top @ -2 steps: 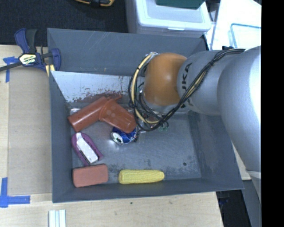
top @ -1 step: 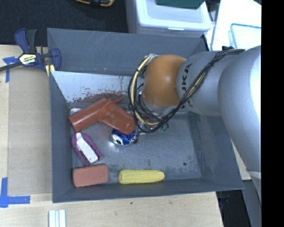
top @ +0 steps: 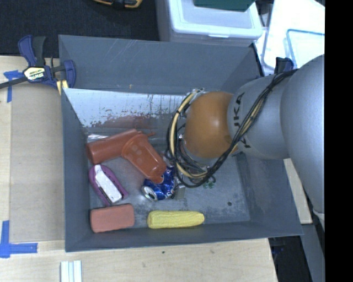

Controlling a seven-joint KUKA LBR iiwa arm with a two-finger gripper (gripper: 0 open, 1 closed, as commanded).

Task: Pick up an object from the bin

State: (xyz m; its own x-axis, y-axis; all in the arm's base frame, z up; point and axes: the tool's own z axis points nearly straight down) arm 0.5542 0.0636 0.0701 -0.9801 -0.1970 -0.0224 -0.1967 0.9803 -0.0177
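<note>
Arm (top: 276,121) marked "KA" over blue can (top: 160,189)

At eleven o'clock a matt black surface (top: 83,19) runs along the top of the view, and a small yellow-and-black object (top: 116,2) on it is cut off by the upper edge. From twelve to one o'clock stands a white moulded plastic box (top: 212,25) with a dark green flat slab (top: 223,4) on top, and at two o'clock beside it is a pale, blue-edged translucent panel (top: 303,44). The light is even and soft, and a white ridged strip (top: 71,271) lies at seven o'clock.
</note>
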